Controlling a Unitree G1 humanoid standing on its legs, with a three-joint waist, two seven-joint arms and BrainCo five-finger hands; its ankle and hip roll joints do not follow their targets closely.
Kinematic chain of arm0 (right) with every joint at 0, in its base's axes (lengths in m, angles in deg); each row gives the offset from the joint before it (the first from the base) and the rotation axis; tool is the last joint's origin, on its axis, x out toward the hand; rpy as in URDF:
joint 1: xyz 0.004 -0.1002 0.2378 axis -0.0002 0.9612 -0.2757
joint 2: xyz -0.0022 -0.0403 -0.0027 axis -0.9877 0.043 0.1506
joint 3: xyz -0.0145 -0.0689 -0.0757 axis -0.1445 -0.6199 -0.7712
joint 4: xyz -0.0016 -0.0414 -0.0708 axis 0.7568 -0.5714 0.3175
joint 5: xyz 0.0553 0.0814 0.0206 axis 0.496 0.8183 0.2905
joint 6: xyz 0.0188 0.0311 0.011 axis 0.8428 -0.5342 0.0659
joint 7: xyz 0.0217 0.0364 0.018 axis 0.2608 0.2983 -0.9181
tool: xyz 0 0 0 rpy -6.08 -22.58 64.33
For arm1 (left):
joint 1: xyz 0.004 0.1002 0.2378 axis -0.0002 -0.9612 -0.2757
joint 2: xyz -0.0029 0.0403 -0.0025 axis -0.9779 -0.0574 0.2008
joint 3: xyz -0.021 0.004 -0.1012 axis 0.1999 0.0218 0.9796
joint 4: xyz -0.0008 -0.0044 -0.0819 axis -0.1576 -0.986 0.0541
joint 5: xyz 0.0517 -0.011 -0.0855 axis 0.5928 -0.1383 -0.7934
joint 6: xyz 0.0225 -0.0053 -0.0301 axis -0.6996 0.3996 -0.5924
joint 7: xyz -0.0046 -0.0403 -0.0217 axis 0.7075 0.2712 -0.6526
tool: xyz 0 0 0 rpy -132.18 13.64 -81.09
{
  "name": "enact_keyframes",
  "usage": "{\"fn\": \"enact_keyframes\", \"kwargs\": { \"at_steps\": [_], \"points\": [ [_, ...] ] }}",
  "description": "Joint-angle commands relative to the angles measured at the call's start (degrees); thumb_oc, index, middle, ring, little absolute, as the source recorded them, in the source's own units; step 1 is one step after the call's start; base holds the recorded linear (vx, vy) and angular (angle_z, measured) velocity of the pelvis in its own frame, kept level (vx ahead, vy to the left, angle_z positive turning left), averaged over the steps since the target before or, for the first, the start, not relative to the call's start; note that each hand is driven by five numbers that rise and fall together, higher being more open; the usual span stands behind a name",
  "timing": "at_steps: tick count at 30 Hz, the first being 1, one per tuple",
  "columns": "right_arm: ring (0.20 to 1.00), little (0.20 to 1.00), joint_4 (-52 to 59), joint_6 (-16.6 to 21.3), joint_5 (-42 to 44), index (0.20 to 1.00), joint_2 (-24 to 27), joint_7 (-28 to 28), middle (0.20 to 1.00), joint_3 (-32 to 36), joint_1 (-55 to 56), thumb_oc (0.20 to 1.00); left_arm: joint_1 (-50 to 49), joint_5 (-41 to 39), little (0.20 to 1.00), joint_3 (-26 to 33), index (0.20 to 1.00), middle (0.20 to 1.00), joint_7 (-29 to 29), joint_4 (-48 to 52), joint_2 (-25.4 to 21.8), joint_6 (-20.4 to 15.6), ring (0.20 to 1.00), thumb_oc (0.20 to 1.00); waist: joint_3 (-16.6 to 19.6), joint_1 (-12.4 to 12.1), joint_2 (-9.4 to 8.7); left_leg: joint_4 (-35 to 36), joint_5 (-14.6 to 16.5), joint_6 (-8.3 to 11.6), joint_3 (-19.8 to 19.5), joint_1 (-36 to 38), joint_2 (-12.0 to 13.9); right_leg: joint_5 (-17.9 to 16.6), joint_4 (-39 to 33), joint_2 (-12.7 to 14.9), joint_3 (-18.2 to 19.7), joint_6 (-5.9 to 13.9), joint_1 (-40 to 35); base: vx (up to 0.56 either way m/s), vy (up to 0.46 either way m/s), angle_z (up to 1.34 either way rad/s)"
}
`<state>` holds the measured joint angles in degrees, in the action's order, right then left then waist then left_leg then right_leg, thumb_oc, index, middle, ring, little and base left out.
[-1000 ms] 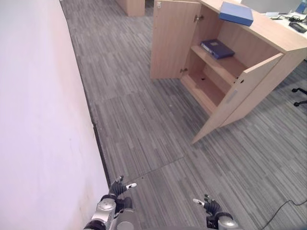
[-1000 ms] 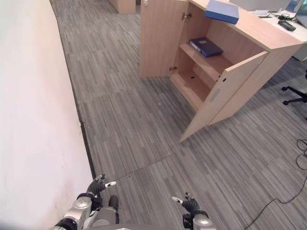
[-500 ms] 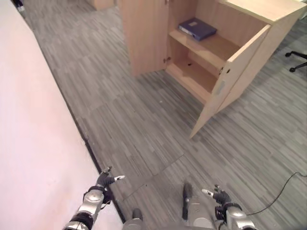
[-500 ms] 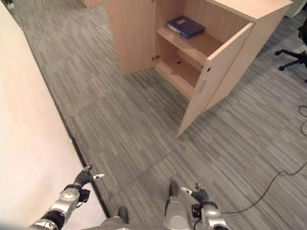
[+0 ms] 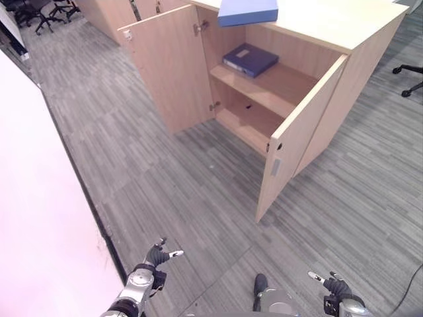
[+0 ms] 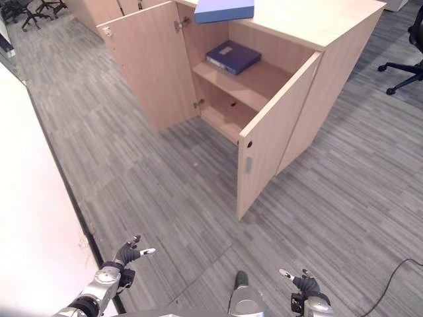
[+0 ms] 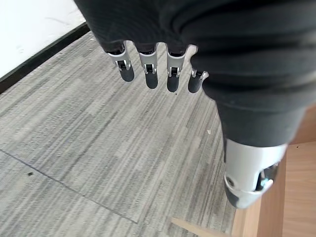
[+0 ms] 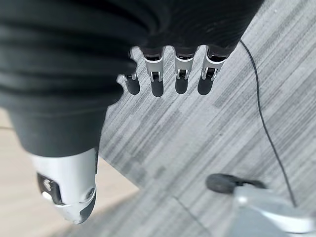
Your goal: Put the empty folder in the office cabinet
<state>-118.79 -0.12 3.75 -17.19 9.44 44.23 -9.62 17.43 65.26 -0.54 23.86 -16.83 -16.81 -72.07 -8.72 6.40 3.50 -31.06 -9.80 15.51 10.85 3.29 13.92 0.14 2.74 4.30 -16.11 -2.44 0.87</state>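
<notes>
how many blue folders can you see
2: one folder on top of the cabinet, one folder on its upper shelf. The doors may hide others.

A grey striped carpet floor [image 5: 165, 178] spreads out ahead of both hands. A white wall [image 5: 39, 224] with a dark skirting strip rises just beside the left hand. Black office chairs [image 5: 46, 10] stand far off beyond the left hand, and another black chair [image 6: 403, 63] stands well ahead of the right hand.

Left hand [image 5: 156, 256] and right hand [image 5: 332, 286] hang low at the near edge, fingers relaxed, holding nothing
</notes>
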Motion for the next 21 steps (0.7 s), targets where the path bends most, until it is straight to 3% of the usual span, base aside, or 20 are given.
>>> {"fn": "enact_keyframes", "kwargs": {
  "at_steps": [1,3,6,8,9,11,12,16,21],
  "points": [
    [1.000,1.000,0.0,1.3,2.4,1.000,0.3,0.8,1.000,0.3,-0.1,1.000,3.2,-1.3,1.000,-1.0,1.000,1.000,0.6,3.4,-1.9,-1.9,1.000,1.000,-1.0,0.8,-1.52,3.2,4.4,-2.93,3.2,1.2,0.7,-1.7,-7.4,2.7,1.6,7.11,-0.9,0.26,0.037,-0.55],
    [1.000,1.000,0.6,1.2,2.4,1.000,0.8,0.7,1.000,0.1,-0.3,1.000,2.8,-1.5,1.000,-0.8,1.000,1.000,0.7,3.5,-1.6,-1.8,1.000,1.000,-1.0,-0.1,-1.82,9.6,4.7,-4.34,4.5,-0.5,3.9,-0.5,-7.5,3.4,3.6,8.25,-2.9,0.31,0.104,-0.48],
    [1.000,1.000,1.0,1.3,2.3,1.000,1.1,0.5,1.000,0.1,-0.4,1.000,2.1,-1.3,1.000,-0.9,1.000,1.000,0.7,3.3,-1.1,-1.8,1.000,1.000,-0.8,-0.9,-0.81,22.4,4.9,-4.25,3.7,0.5,4.8,1.0,-7.7,3.4,6.3,10.00,-5.0,0.30,0.198,-0.48],
    [1.000,1.000,1.5,1.4,2.1,1.000,1.2,0.4,1.000,-0.4,-0.2,1.000,1.6,-1.4,1.000,-1.4,1.000,1.000,0.8,3.4,-0.7,-2.1,1.000,1.000,-0.6,-1.9,-0.15,29.2,3.7,-4.10,-0.5,-1.1,4.6,2.7,-7.7,3.5,8.9,10.52,-6.6,0.29,0.175,-0.69],
    [1.000,1.000,1.5,1.4,2.0,1.000,1.2,0.4,1.000,-0.4,-0.2,1.000,1.6,-1.4,1.000,-1.4,1.000,1.000,0.8,3.4,-0.7,-2.1,1.000,1.000,-0.5,-1.9,-0.14,29.4,3.5,-4.11,-0.5,-1.2,4.6,2.5,-7.7,3.5,8.9,10.49,-6.4,0.22,0.127,-0.85],
    [1.000,1.000,2.3,1.9,2.1,1.000,1.3,0.8,1.000,-0.7,-0.5,1.000,1.7,-2.0,1.000,-1.9,1.000,1.000,1.3,3.1,-0.8,-2.6,1.000,1.000,-1.1,-2.9,0.56,34.7,-0.1,-3.03,-7.4,-4.6,5.0,4.1,-7.7,3.5,13.2,10.66,-8.0,0.42,0.246,-1.29],
    [1.000,1.000,2.9,1.9,2.0,1.000,1.1,0.9,1.000,-1.0,-0.6,1.000,2.1,-2.2,1.000,-1.9,1.000,1.000,1.6,2.4,-1.0,-2.8,1.000,1.000,-1.9,-3.2,0.07,35.6,-0.3,-2.40,-10.4,-8.2,5.4,5.7,-7.7,4.1,16.4,10.79,-9.5,0.47,0.299,-1.35],
    [1.000,1.000,1.9,1.7,1.6,1.000,0.8,0.9,1.000,-1.3,-1.1,1.000,2.0,-1.9,1.000,-2.1,1.000,1.000,1.7,1.3,-1.3,-3.0,1.000,1.000,-2.1,-3.7,0.07,36.1,-0.4,-1.60,-14.5,-11.3,6.0,8.0,-7.7,4.7,22.8,11.16,-11.2,0.27,0.245,-0.92],
    [1.000,1.000,0.4,1.4,1.1,1.000,0.1,0.3,1.000,-1.2,-1.5,1.000,1.6,-1.1,1.000,-2.4,1.000,1.000,1.5,1.0,-1.6,-3.0,1.000,1.000,-1.0,-3.8,0.35,35.0,0.3,-1.84,-14.0,-9.5,6.0,9.2,-5.1,6.6,27.6,13.03,-10.6,0.21,0.347,-0.71]
  ]
}}
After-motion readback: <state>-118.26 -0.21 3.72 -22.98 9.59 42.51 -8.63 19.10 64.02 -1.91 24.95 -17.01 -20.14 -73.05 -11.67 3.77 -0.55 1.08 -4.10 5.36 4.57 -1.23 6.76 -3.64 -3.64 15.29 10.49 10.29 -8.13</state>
